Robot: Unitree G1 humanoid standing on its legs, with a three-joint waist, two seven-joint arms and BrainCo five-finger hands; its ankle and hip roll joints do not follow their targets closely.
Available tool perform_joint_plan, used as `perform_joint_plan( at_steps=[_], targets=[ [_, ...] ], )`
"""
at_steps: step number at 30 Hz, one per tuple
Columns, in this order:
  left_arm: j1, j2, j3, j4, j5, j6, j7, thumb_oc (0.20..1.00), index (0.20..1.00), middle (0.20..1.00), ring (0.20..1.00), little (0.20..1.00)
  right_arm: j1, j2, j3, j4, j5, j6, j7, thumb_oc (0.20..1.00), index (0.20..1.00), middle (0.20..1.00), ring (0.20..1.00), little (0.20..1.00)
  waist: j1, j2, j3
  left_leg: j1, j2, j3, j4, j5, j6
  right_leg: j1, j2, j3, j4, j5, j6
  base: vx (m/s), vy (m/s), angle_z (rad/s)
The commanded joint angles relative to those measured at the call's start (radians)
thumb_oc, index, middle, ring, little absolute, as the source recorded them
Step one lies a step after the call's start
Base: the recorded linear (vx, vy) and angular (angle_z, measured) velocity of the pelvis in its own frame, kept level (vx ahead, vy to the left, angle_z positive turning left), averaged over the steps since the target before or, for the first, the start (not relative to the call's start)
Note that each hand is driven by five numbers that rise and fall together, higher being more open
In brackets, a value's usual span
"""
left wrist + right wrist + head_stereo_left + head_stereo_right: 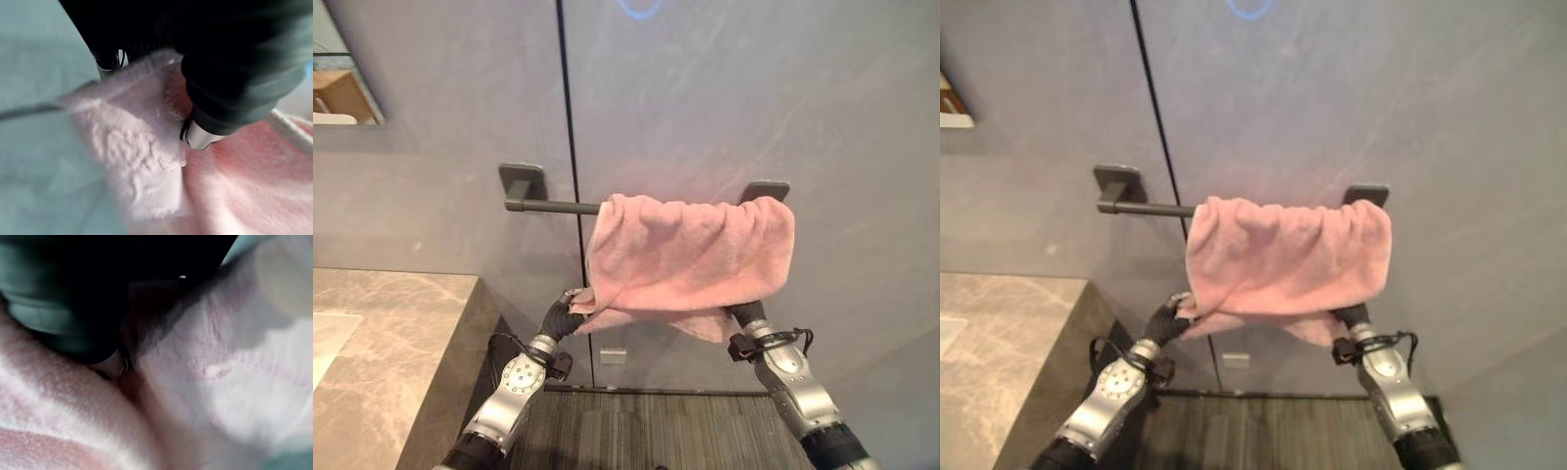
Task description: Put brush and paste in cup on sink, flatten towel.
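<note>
Closest to us, in the left wrist view, our left robot hand (205, 98) has its thumb and fingers pinched on a folded lower corner of the soft pink terry towel (146, 161), the cloth bunched between the dark tips. From the head views we see that same left robot hand (560, 318) raised at the towel's lower left corner, gripping the fabric just beside the dark vertical seam (570, 176) in the grey wall panels.

Our right robot hand (749, 315) reaches up under the towel's lower right edge. In the right wrist view its fingers (115, 364) are buried in the pink folds, so we cannot tell whether they are curled or spread.

We see the pink towel (690, 259) draped over a dark grey metal towel bar (553, 207) fixed to the wall by two square brackets. It hangs gathered toward the right end of the bar, wrinkled along the top, covering the right bracket's lower part and leaving the left stretch of bar bare. Its bottom edge sags unevenly between our two hands, with a flap hanging lower near the right one.

At our lower left lies a beige marbled stone countertop (391, 343), well apart from the towel. Below the towel, a dark ribbed floor mat (646, 431) runs along the foot of the wall.
</note>
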Motion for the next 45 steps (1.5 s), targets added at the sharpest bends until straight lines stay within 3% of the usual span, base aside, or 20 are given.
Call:
perform_joint_plan(
  at_steps=[1, 5, 7, 10, 12, 16, 18, 19, 23, 25, 26, 30, 33, 38, 39, 40, 41, 42, 43, 45],
  targets=[
    [-0.019, 0.027, 0.031, -0.133, -0.08, -0.104, 0.017, 0.2, 0.2, 0.2, 0.2, 0.2, -0.023, 0.039, -0.043, -0.146, 0.104, -0.107, 0.022, 0.2, 0.2, 0.2, 0.2, 0.2, 0.009, -0.036, 0.004, -0.026, -0.014, 0.006, 0.008, -0.001, 0.018, -0.021, -0.074, 0.028, 0.072, -0.025, 0.083, -0.01, 0.041, 0.04],
    [-0.035, 0.024, 0.039, -0.104, 0.009, -0.105, 0.097, 0.2, 0.2, 0.2, 0.2, 0.2, -0.07, 0.043, -0.016, -0.124, -0.019, -0.102, -0.076, 0.2, 0.2, 0.2, 0.2, 0.2, 0.022, -0.041, 0.006, -0.03, -0.023, 0.0, 0.004, -0.003, 0.022, -0.02, -0.082, 0.027, 0.065, -0.013, 0.088, -0.01, 0.045, 0.01],
    [0.005, 0.002, 0.041, -0.144, -0.089, -0.124, 0.054, 0.2, 0.2, 0.2, 0.2, 0.2, -0.027, 0.067, -0.017, -0.194, 0.056, -0.121, -0.004, 0.2, 0.2, 0.2, 0.2, 0.2, 0.023, -0.043, 0.009, -0.034, -0.022, -0.001, 0.004, -0.003, 0.023, -0.024, -0.084, 0.026, 0.063, -0.013, 0.091, 0.0, 0.019, 0.01],
    [-0.031, 0.016, 0.025, -0.103, 0.02, -0.122, 0.112, 0.2, 0.2, 0.2, 0.2, 0.2, -0.046, 0.054, 0.0, -0.159, -0.031, -0.114, -0.077, 0.2, 0.2, 0.2, 0.2, 0.2, 0.027, -0.049, 0.008, -0.041, -0.022, -0.003, 0.004, 0.0, 0.021, -0.027, -0.087, 0.026, 0.061, -0.006, 0.093, 0.0, 0.0, 0.0],
    [0.014, -0.009, 0.03, -0.152, -0.103, -0.137, 0.079, 0.2, 0.2, 0.2, 0.2, 0.2, 0.006, 0.065, -0.011, -0.234, 0.047, -0.134, -0.02, 0.2, 0.2, 0.2, 0.2, 0.2, 0.028, -0.055, 0.012, -0.046, -0.021, -0.005, 0.004, 0.0, 0.021, -0.032, -0.089, 0.021, 0.063, -0.009, 0.094, 0.0, 0.0, 0.0],
    [-0.02, -0.008, 0.011, -0.079, -0.015, -0.123, 0.123, 0.2, 0.2, 0.2, 0.2, 0.2, 0.009, 0.045, -0.036, -0.211, -0.07, -0.127, -0.112, 0.2, 0.2, 0.2, 0.2, 0.2, 0.021, -0.057, 0.013, -0.048, -0.019, -0.008, 0.004, 0.004, 0.018, -0.033, -0.09, 0.021, 0.067, -0.007, 0.094, 0.0, 0.003, 0.03],
    [-0.028, 0.021, 0.02, -0.187, 0.003, -0.146, 0.116, 0.2, 0.2, 0.2, 0.2, 0.2, 0.009, 0.04, -0.055, -0.277, -0.006, -0.155, -0.082, 0.2, 0.2, 0.2, 0.2, 0.2, 0.02, -0.056, 0.019, -0.048, -0.017, -0.008, 0.004, 0.002, 0.017, -0.03, -0.089, 0.019, 0.062, -0.008, 0.094, 0.0, -0.009, -0.04],
    [-0.012, -0.001, 0.014, -0.211, -0.116, -0.164, 0.089, 0.2, 0.2, 0.2, 0.2, 0.2, 0.036, 0.06, -0.056, -0.321, 0.077, -0.179, -0.045, 0.2, 0.2, 0.2, 0.2, 0.2, 0.016, -0.055, 0.023, -0.05, -0.015, -0.007, 0.004, 0.002, 0.015, -0.035, -0.089, 0.022, 0.064, -0.011, 0.093, -0.01, -0.016, -0.04],
    [-0.027, -0.045, -0.034, 0.017, -0.069, -0.108, 0.107, 0.2, 0.2, 0.2, 0.2, 0.2, 0.005, 0.059, -0.023, -0.137, -0.057, -0.119, -0.133, 0.2, 0.2, 0.2, 0.2, 0.2, 0.011, -0.053, 0.017, -0.051, -0.015, -0.001, 0.004, 0.007, 0.015, -0.036, -0.088, 0.026, 0.053, 0.0, 0.093, 0.0, 0.0, 0.0],
    [-0.054, 0.0, -0.018, -0.081, 0.019, -0.133, 0.132, 0.2, 0.2, 0.2, 0.2, 0.2, -0.003, 0.038, -0.029, -0.184, -0.066, -0.134, -0.134, 0.2, 0.2, 0.2, 0.2, 0.2, 0.012, -0.047, 0.019, -0.054, -0.014, -0.003, 0.004, 0.007, 0.013, -0.034, -0.086, 0.026, 0.044, 0.004, 0.093, -0.01, -0.003, -0.02],
    [-0.023, 0.001, 0.01, -0.199, -0.073, -0.171, 0.113, 0.2, 0.2, 0.2, 0.2, 0.2, 0.019, 0.072, -0.025, -0.307, 0.068, -0.187, -0.071, 0.2, 0.2, 0.2, 0.2, 0.2, 0.014, -0.044, 0.024, -0.063, -0.013, -0.002, 0.004, 0.01, 0.011, -0.042, -0.088, 0.029, 0.035, 0.007, 0.093, -0.01, 0.0, -0.06],
    [0.055, 0.001, 0.063, -0.238, -0.003, -0.186, 0.161, 0.2, 0.2, 0.2, 0.2, 0.2, 0.069, 0.067, -0.036, -0.34, 0.039, -0.181, -0.074, 0.2, 0.2, 0.2, 0.2, 0.2, 0.018, -0.045, 0.015, -0.06, -0.012, 0.003, 0.004, 0.004, 0.009, -0.031, -0.089, 0.025, 0.014, 0.014, 0.095, 0.03, -0.006, 0.0],
    [0.064, -0.054, 0.017, 0.054, 0.092, -0.151, 0.234, 0.2, 0.2, 0.2, 0.2, 0.2, 0.054, 0.083, 0.012, -0.06, -0.09, -0.133, -0.161, 0.2, 0.2, 0.2, 0.2, 0.2, 0.029, -0.047, 0.012, -0.054, -0.015, 0.005, 0.004, 0.001, 0.009, -0.014, -0.091, 0.022, -0.006, 0.021, 0.097, 0.02, -0.013, 0.01],
    [0.038, -0.032, -0.046, 0.035, 0.119, -0.161, 0.192, 0.2, 0.2, 0.2, 0.2, 0.2, 0.04, 0.085, 0.017, -0.082, -0.096, -0.145, -0.153, 0.2, 0.2, 0.2, 0.2, 0.2, 0.026, -0.041, 0.012, -0.05, -0.016, 0.007, 0.004, -0.004, 0.009, -0.01, -0.093, 0.023, -0.009, 0.019, 0.099, 0.03, 0.012, -0.02],
    [0.031, -0.059, -0.076, 0.144, 0.102, -0.117, 0.166, 0.2, 0.2, 0.2, 0.2, 0.2, 0.037, 0.092, 0.028, -0.03, -0.101, -0.127, -0.157, 0.2, 0.2, 0.2, 0.2, 0.2, 0.02, -0.038, 0.011, -0.05, -0.017, 0.01, 0.004, -0.004, 0.01, -0.011, -0.094, 0.025, -0.013, 0.023, 0.099, 0.01, 0.017, -0.06],
    [0.02, -0.07, -0.095, 0.208, 0.116, -0.098, 0.143, 0.385, 0.385, 0.385, 0.385, 0.385, 0.026, 0.1, 0.032, 0.031, -0.099, -0.119, -0.164, 0.2, 0.2, 0.2, 0.2, 0.2, 0.017, -0.037, 0.009, -0.049, -0.018, 0.012, 0.004, -0.005, 0.011, -0.011, -0.094, 0.029, -0.015, 0.027, 0.099, 0.0, 0.024, -0.06],
    [0.004, -0.103, -0.113, 0.323, 0.12, -0.059, 0.121, 1.0, 1.0, 1.0, 1.0, 1.0, 0.01, 0.109, 0.043, 0.105, -0.115, -0.109, -0.167, 0.495, 0.495, 0.495, 0.495, 0.495, 0.014, -0.034, 0.01, -0.048, -0.019, 0.015, 0.004, -0.005, 0.012, -0.011, -0.094, 0.033, -0.017, 0.029, 0.099, 0.0, 0.024, -0.03],
    [-0.027, -0.131, -0.131, 0.429, 0.182, -0.02, 0.105, 1.0, 1.0, 1.0, 1.0, 1.0, -0.013, 0.119, 0.062, 0.206, -0.165, -0.091, -0.188, 0.871, 0.871, 0.871, 0.871, 0.871, 0.01, -0.029, 0.011, -0.043, -0.019, 0.018, 0.004, -0.007, 0.012, -0.009, -0.094, 0.035, -0.017, 0.03, 0.099, 0.0, 0.0, 0.0],
    [-0.081, -0.144, -0.174, 0.505, 0.307, 0.006, 0.123, 1.0, 1.0, 1.0, 1.0, 1.0, -0.05, 0.144, 0.081, 0.334, -0.162, -0.073, -0.181, 1.0, 1.0, 1.0, 1.0, 1.0, 0.009, -0.026, 0.008, -0.045, -0.02, 0.019, 0.004, -0.006, 0.011, -0.011, -0.094, 0.036, -0.02, 0.033, 0.099, 0.0, 0.027, -0.04],
    [-0.1, -0.154, -0.205, 0.581, 0.376, -0.007, 0.114, 1.0, 1.0, 1.0, 1.0, 1.0, -0.09, 0.159, 0.084, 0.49, -0.168, -0.055, -0.181, 1.0, 1.0, 1.0, 1.0, 1.0, 0.009, -0.021, 0.004, -0.046, -0.02, 0.025, 0.004, -0.009, 0.01, -0.013, -0.096, 0.038, -0.027, 0.038, 0.1, -0.01, 0.028, -0.1]
  ],
)
